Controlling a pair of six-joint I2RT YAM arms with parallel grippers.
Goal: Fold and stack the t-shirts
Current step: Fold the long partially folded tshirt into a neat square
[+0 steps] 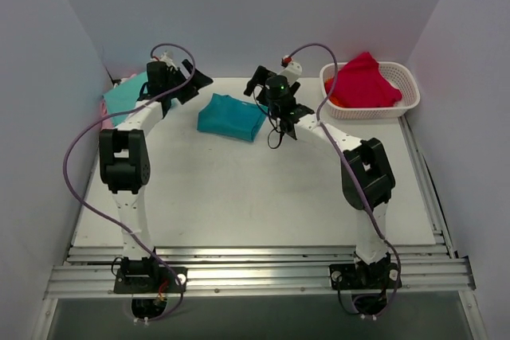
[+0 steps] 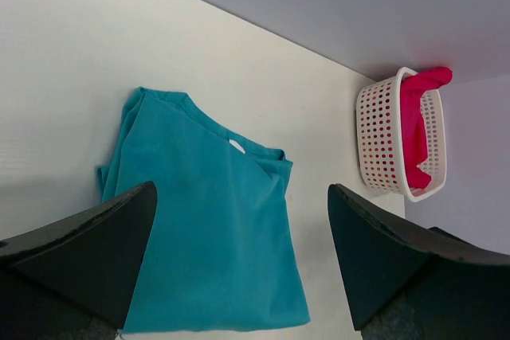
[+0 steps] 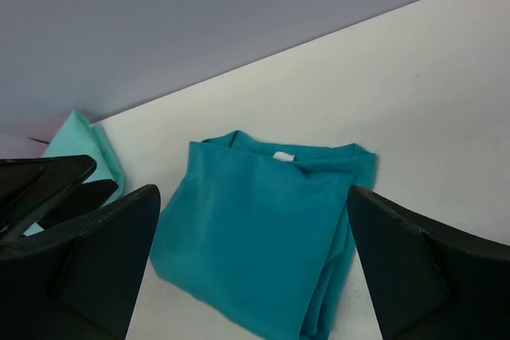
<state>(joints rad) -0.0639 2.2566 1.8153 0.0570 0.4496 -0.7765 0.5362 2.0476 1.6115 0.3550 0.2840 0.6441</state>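
Observation:
The deep teal t-shirt point(image 1: 231, 117) lies folded at the back middle of the table, its white neck label point(image 3: 283, 156) showing. It also shows in the left wrist view point(image 2: 215, 236) and the right wrist view point(image 3: 263, 236). The mint-green t-shirt point(image 1: 126, 97) lies folded at the far left, under the left arm's wrist. The pink t-shirt point(image 1: 362, 81) is heaped in a white basket point(image 1: 408, 101). My left gripper point(image 1: 191, 87) is open and empty, just left of the teal shirt. My right gripper point(image 1: 265, 101) is open and empty, just right of it.
The white perforated basket point(image 2: 382, 141) stands at the back right corner, against the walls. Grey walls close the table on the left, back and right. Purple cables loop off both arms.

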